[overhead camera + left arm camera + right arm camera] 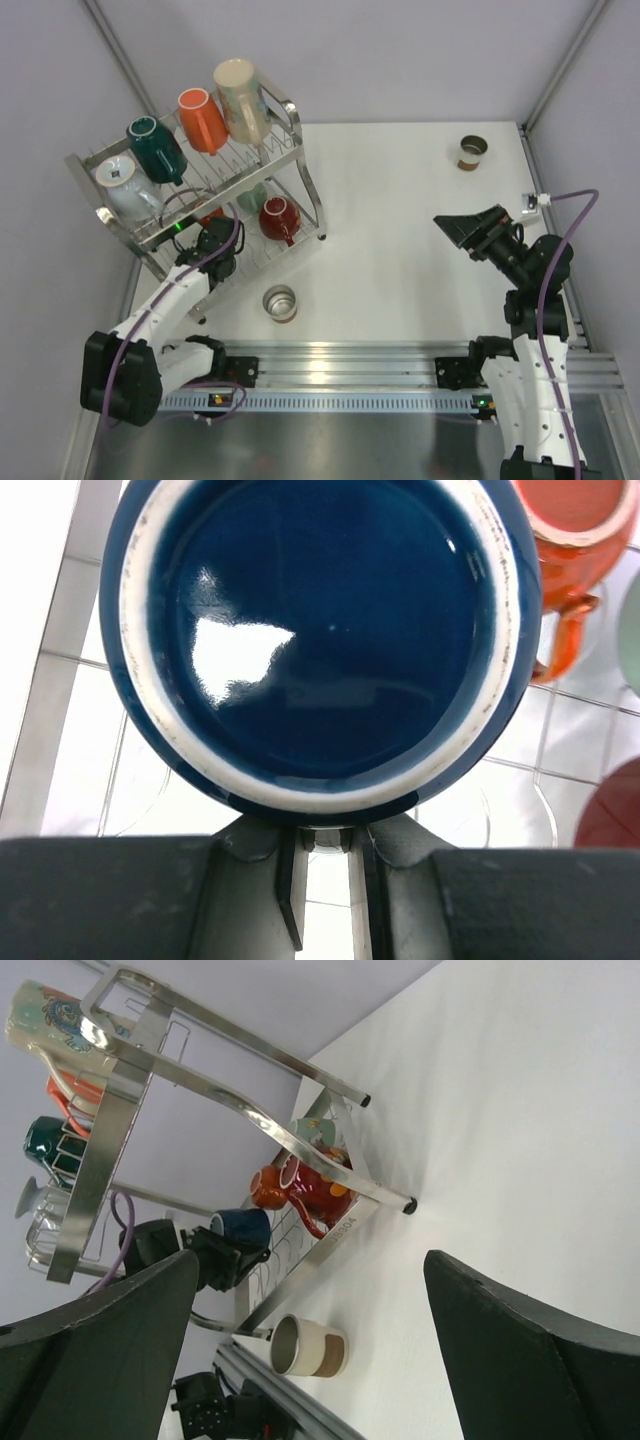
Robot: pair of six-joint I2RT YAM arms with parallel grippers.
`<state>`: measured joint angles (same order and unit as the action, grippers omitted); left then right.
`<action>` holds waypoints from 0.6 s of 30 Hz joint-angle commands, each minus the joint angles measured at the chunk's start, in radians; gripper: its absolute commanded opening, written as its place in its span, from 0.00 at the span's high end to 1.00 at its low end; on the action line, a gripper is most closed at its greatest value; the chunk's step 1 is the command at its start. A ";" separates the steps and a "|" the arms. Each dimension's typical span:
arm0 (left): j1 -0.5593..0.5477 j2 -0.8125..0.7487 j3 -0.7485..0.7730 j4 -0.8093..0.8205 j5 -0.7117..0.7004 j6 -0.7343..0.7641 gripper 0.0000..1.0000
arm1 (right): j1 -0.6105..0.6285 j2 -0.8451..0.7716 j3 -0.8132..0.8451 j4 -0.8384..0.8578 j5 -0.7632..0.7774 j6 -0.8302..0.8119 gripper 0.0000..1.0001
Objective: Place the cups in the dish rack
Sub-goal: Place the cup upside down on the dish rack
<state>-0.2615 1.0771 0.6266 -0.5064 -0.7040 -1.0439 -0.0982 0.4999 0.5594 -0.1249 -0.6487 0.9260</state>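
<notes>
Directly ahead of the left gripper (pixel 325 875) sits the navy cup (pixel 320 640), handle pinched.

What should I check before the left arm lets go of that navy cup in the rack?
1. Left claw gripping navy cup: ok.
2. Navy cup at dish rack's lower tier: ok.
3. Navy cup fully set down: cannot tell.
4. Gap to orange mug: cannot tell.
5. Right claw open, away from rack: ok.
6. All cups loaded: not ok; beige cup and small brown cup stand on the table.
</notes>
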 commanded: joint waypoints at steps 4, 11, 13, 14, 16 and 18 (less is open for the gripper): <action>0.060 0.049 0.071 0.109 -0.035 0.038 1.00 | 0.006 -0.011 0.056 -0.005 0.001 -0.039 0.04; 0.084 0.083 0.107 0.131 -0.064 0.065 1.00 | 0.006 0.008 0.048 -0.009 0.001 -0.065 0.04; 0.090 0.096 0.117 0.137 -0.063 0.067 1.00 | 0.006 0.009 0.046 -0.009 0.003 -0.072 0.04; 0.091 0.112 0.122 0.138 -0.061 0.067 1.00 | 0.008 0.009 0.046 -0.009 0.001 -0.075 0.04; 0.099 0.132 0.130 0.138 -0.061 0.067 1.00 | 0.006 0.011 0.045 -0.013 0.001 -0.084 0.04; 0.105 0.136 0.131 0.137 -0.060 0.065 1.00 | 0.006 0.014 0.046 -0.016 0.003 -0.092 0.04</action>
<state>-0.1715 1.2121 0.7036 -0.4519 -0.7048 -0.9913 -0.0982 0.5102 0.5598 -0.1589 -0.6483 0.8700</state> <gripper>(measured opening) 0.223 0.956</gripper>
